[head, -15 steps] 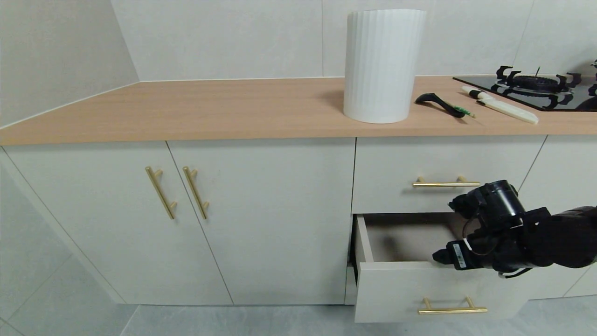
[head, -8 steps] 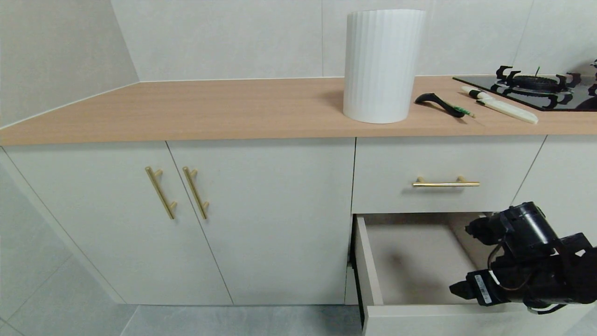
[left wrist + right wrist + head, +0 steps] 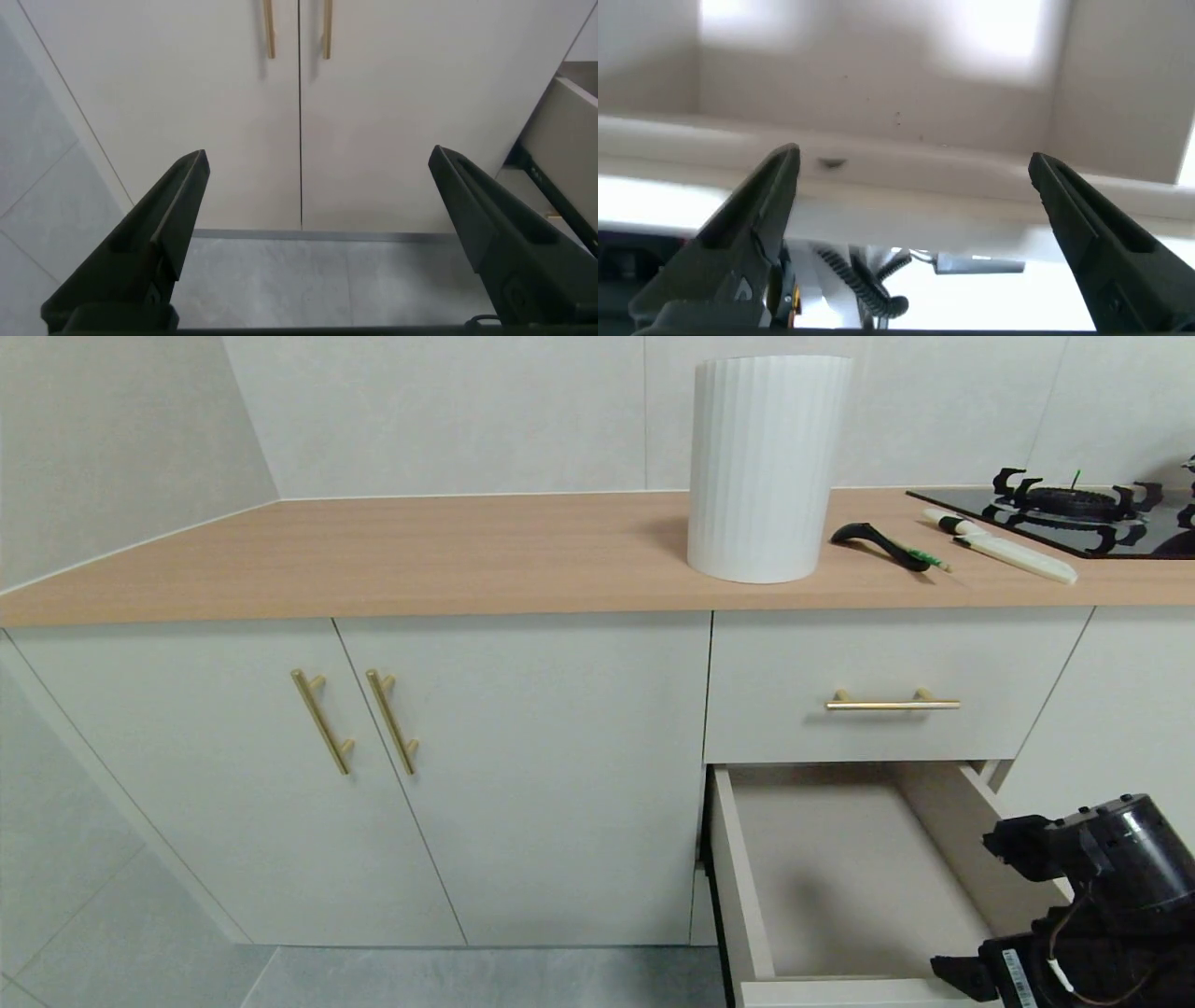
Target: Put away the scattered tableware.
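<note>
On the wooden counter (image 3: 420,551) lie a black spoon (image 3: 882,543) with a green tip and a white knife (image 3: 1013,556), both between the white ribbed canister (image 3: 761,467) and the hob (image 3: 1074,513). Below them the lower drawer (image 3: 738,859) stands pulled far out, with nothing visible inside. My right arm's wrist (image 3: 1092,905) sits at the drawer's front right corner. My right gripper (image 3: 910,163) is open, its fingers spread along the drawer front's top edge (image 3: 906,182). My left gripper (image 3: 318,159) is open, holds nothing, and faces the cabinet doors (image 3: 299,112).
The upper drawer (image 3: 892,681) with a gold handle is closed above the open one. Two cabinet doors (image 3: 373,775) with gold handles are shut to the left. The open drawer's side (image 3: 570,121) juts out over the grey tiled floor (image 3: 140,952).
The lower drawer has slid much further out. My right arm has moved back with it, toward the lower right of the head view.
</note>
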Available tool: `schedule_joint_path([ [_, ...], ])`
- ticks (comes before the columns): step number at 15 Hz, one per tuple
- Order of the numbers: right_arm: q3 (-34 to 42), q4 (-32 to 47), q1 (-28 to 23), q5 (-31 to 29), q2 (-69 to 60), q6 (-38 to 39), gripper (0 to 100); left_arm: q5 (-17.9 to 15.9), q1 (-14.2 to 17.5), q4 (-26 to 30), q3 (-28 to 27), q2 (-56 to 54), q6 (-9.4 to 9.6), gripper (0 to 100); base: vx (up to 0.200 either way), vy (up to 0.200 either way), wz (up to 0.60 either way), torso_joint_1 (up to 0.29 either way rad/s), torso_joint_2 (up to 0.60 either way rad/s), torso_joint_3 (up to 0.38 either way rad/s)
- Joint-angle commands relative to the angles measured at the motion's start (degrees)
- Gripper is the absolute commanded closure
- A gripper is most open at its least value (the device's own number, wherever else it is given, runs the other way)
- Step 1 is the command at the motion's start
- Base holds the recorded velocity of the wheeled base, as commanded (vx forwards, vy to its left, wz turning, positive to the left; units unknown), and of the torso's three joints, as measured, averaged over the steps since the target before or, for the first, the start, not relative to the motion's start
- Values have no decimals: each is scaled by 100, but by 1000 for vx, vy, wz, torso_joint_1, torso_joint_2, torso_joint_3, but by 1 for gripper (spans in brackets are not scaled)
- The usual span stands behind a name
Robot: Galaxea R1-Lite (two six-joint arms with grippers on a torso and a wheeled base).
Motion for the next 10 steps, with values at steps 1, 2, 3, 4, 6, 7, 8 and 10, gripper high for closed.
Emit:
schedule_joint_path([
  [1, 255, 36, 103, 7, -326, 54, 0, 7, -4, -4, 1, 7, -2, 0, 0, 0, 0, 0, 0, 0],
  [2, 361, 45, 182, 7, -423, 168, 0, 7, 5, -4, 1, 7, -2, 0, 0, 0, 0, 0, 0, 0],
  [3, 449, 45, 261, 7, -493, 229, 0, -2, -4, -4, 1, 7, -2, 0, 0, 0, 0, 0, 0, 0],
  [4, 607, 45, 305, -2, -643, 265, 0, -2, -4, 5, 1, 7, -2, 0, 0, 0, 0, 0, 0, 0],
  [6, 774, 45, 305, -2, -845, 273, 0, -2, 5, -4, 1, 7, -2, 0, 0, 0, 0, 0, 0, 0],
  [7, 897, 53, 305, -2, -977, 273, 0, -2, 5, -4, 1, 7, -2, 0, 0, 0, 0, 0, 0, 0],
  [8, 941, 141, 305, -2, -1074, 282, 0, -2, -4, -4, 1, 7, -2, 0, 0, 0, 0, 0, 0, 0],
  [10, 950, 379, 305, -2, -1302, 309, 0, -2, 5, -4, 1, 7, -2, 0, 0, 0, 0, 0, 0, 0],
])
